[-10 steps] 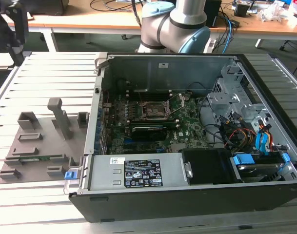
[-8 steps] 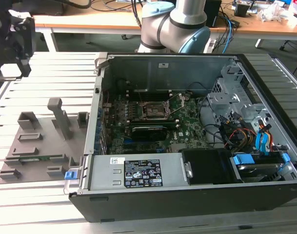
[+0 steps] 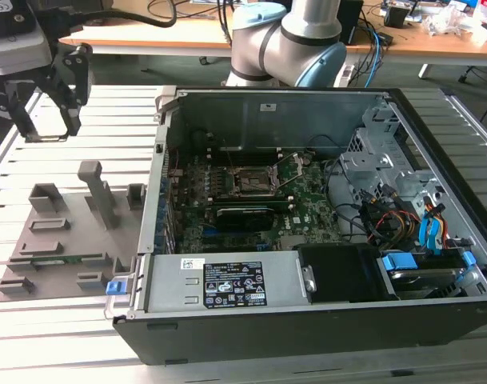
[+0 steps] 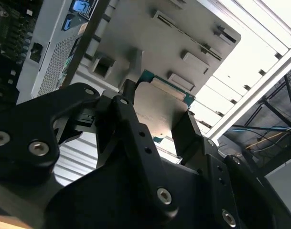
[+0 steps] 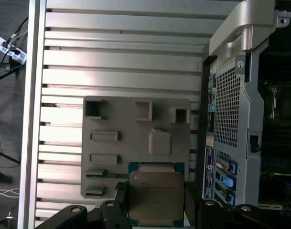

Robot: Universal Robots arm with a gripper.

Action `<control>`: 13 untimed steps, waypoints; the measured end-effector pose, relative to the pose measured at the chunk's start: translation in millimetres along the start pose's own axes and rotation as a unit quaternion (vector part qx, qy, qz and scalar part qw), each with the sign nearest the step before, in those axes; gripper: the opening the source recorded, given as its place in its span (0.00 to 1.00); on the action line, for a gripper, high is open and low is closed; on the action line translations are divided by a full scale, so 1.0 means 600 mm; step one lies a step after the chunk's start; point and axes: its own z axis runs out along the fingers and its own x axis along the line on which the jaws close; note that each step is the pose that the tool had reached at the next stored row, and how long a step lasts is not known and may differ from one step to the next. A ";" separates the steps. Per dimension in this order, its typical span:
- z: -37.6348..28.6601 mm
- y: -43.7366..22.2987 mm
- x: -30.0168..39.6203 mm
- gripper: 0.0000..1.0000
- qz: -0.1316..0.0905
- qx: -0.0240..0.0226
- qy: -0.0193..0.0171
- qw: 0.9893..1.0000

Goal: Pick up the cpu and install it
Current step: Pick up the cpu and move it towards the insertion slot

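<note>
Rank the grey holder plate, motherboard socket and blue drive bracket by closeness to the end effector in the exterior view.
1. Grey holder plate, below the end effector holding the cpu.
2. Motherboard socket, centre.
3. Blue drive bracket, exterior view's right.

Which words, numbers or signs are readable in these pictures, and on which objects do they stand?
No text reads clearly.
Black-and-white label on the computer case: too small.
Print on the cpu: too faint.
Blue stickers on the case's rear: blurred.
</note>
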 end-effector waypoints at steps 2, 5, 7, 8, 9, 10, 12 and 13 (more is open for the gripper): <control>0.000 0.000 -0.008 0.55 0.000 0.000 0.000 1.000; 0.001 -0.001 -0.020 0.55 0.000 0.000 0.000 1.000; 0.001 -0.001 -0.027 0.55 0.000 0.000 0.000 1.000; 0.001 -0.001 -0.030 0.55 0.000 0.000 0.000 1.000; 0.001 -0.002 -0.032 0.55 0.000 0.000 0.000 1.000; 0.002 -0.002 -0.034 0.55 0.000 0.000 0.000 1.000; 0.002 -0.002 -0.039 0.55 0.000 0.000 0.000 1.000; 0.002 -0.002 -0.041 0.55 0.000 0.000 0.000 1.000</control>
